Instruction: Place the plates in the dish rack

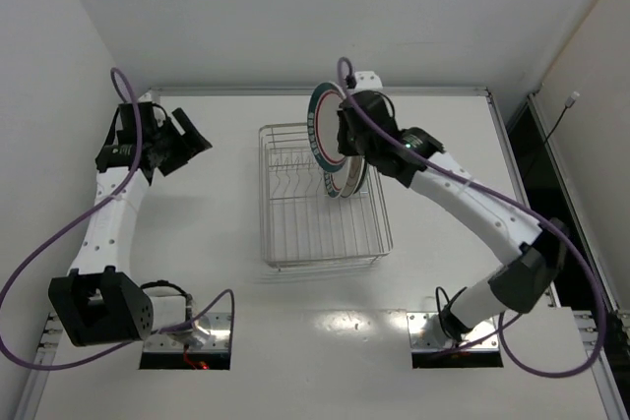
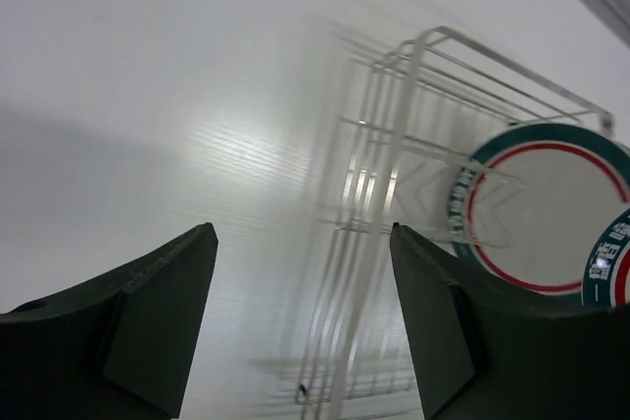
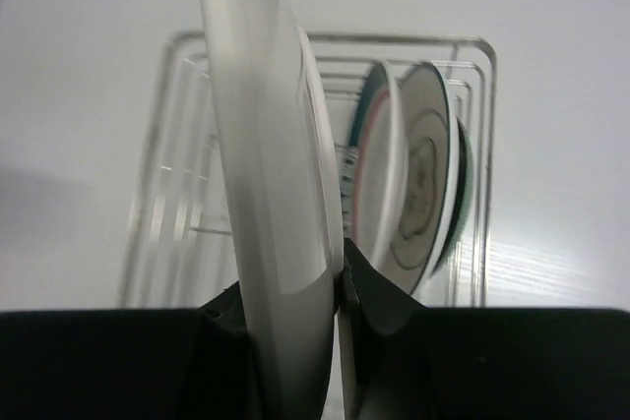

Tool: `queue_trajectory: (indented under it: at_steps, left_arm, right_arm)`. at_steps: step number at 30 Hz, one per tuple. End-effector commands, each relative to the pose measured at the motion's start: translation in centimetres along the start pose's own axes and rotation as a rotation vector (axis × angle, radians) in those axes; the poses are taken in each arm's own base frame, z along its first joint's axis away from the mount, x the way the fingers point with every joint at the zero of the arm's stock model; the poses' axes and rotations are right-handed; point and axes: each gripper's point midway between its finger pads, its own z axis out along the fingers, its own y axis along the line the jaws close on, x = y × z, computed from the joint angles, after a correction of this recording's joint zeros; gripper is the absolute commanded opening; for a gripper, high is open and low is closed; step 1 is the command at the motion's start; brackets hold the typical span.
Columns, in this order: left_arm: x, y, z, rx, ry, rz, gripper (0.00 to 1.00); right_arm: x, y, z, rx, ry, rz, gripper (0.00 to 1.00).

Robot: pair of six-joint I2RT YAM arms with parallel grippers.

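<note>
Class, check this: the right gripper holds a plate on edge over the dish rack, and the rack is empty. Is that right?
No. The dish rack is not empty: the right wrist view shows other plates standing in it, beyond the plate the right gripper holds on edge.

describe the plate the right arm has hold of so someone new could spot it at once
Start at the silver wire dish rack in the middle of the white table. At its far end is a white plate with a green rim and red inner ring, upright on edge. Unlike the plates slotted beside it, this one is clamped in the right gripper.
</note>
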Motion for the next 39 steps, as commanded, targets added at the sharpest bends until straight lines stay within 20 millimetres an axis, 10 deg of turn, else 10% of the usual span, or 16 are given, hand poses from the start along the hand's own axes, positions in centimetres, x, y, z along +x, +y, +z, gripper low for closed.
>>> queue_trajectory:
  at_steps: [1, 7, 27, 35, 37, 39]
  left_arm:
    - [-0.2, 5.0, -0.5, -0.174, -0.026, 0.097, 0.68]
    - [4.0, 9.2, 1.1, -0.219, -0.048, 0.098, 0.68]
    - [5.1, 9.2, 2.7, -0.195, 0.038, 0.096, 0.68]
    - [5.5, 9.3, 3.1, -0.195, 0.059, 0.092, 0.68]
    - [5.7, 9.5, 3.3, -0.199, 0.067, 0.090, 0.68]
    - [5.7, 9.5, 3.3, -0.199, 0.067, 0.090, 0.68]
  right_arm:
    - [1.9, -3.0, 1.4, 0.233, 0.050, -0.142, 0.00]
    - [2.6, -2.9, 3.7, 0.304, 0.084, -0.207, 0.00]
    - [11.8, -0.4, 11.4, 0.219, 0.385, -0.156, 0.02]
    - [7.2, 0.1, 8.2, 0.148, 0.304, -0.104, 0.53]
    - [4.3, 0.1, 6.2, 0.116, 0.259, -0.114, 0.89]
    - [2.1, -0.3, 4.5, 0.132, 0.225, -0.135, 1.00]
